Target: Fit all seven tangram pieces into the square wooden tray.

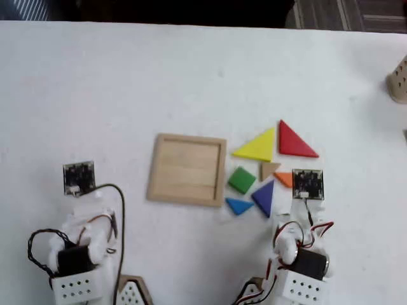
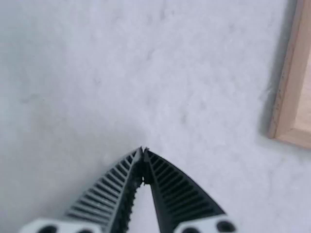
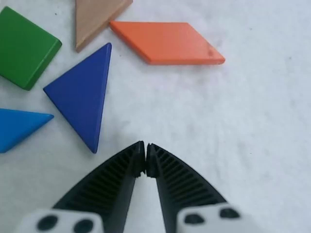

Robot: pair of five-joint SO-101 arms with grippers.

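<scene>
The square wooden tray (image 1: 187, 169) lies empty at the table's middle; its corner (image 2: 293, 97) appears in the left wrist view. To its right lie the pieces: yellow triangle (image 1: 257, 146), red triangle (image 1: 294, 141), green square (image 1: 241, 180), tan triangle (image 1: 268, 169), orange parallelogram (image 1: 283, 178), dark blue triangle (image 1: 264, 197), light blue triangle (image 1: 238, 205). My right gripper (image 3: 146, 159) is shut and empty, just short of the dark blue triangle (image 3: 82, 94) and orange parallelogram (image 3: 167, 42). My left gripper (image 2: 143, 165) is shut over bare table, left of the tray.
The table is covered with a white cloth. A tan perforated object (image 1: 399, 79) stands at the far right edge. Both arm bases sit at the near edge, with open table behind the tray.
</scene>
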